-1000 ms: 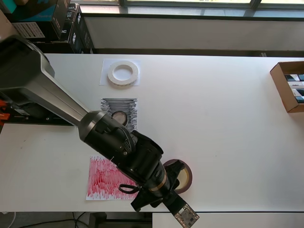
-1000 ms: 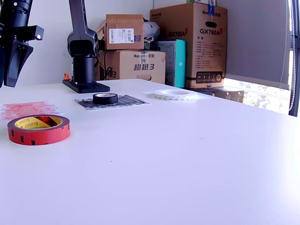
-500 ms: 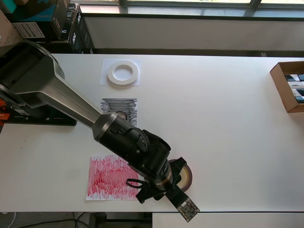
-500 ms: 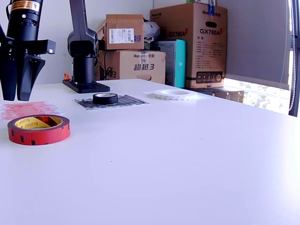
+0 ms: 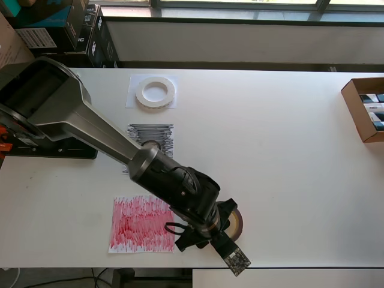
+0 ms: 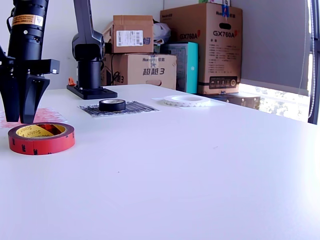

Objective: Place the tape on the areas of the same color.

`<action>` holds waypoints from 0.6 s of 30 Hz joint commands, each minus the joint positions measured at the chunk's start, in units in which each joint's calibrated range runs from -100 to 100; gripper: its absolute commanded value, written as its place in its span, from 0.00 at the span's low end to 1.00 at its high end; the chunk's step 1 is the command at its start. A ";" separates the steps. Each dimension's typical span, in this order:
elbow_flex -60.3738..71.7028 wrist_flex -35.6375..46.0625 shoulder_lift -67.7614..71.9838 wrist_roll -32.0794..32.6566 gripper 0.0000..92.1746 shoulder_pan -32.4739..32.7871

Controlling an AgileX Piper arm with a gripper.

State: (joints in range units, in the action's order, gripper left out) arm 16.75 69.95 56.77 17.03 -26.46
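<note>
A maroon-red tape roll point(image 6: 41, 137) with a yellowish core lies flat on the bare white table, in the exterior view in front of the red scribbled sheet point(image 6: 30, 116). In the overhead view the roll point(image 5: 237, 223) is right of the red sheet point(image 5: 141, 223) and half hidden under my wrist. My gripper point(image 6: 19, 120) points straight down, open and empty, with its tips just above the roll's far rim. In the overhead view the gripper point(image 5: 225, 217) is in view. A small black roll point(image 6: 112, 104) sits on the black scribbled sheet point(image 5: 162, 137). A white ring point(image 5: 155, 92) lies on the white sheet point(image 5: 132, 99).
The arm's black base point(image 6: 91, 91) stands at the back in the exterior view, with cardboard boxes point(image 6: 132, 47) behind it. An open cardboard box point(image 5: 365, 109) sits at the table's right edge in the overhead view. The table's front edge point(image 5: 270, 267) is close to the roll.
My gripper has come down and moved toward the maroon-red roll, to the right in the exterior view. Its jaws stay open. No tape roll has moved.
</note>
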 commanded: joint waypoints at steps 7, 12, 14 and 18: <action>0.01 0.60 0.57 0.25 0.50 -0.05; 0.01 0.60 0.67 0.33 0.50 0.11; 0.01 0.60 1.13 0.33 0.50 0.11; 0.01 0.52 2.16 0.33 0.50 0.03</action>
State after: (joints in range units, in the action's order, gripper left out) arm 16.75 69.95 58.56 17.03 -26.53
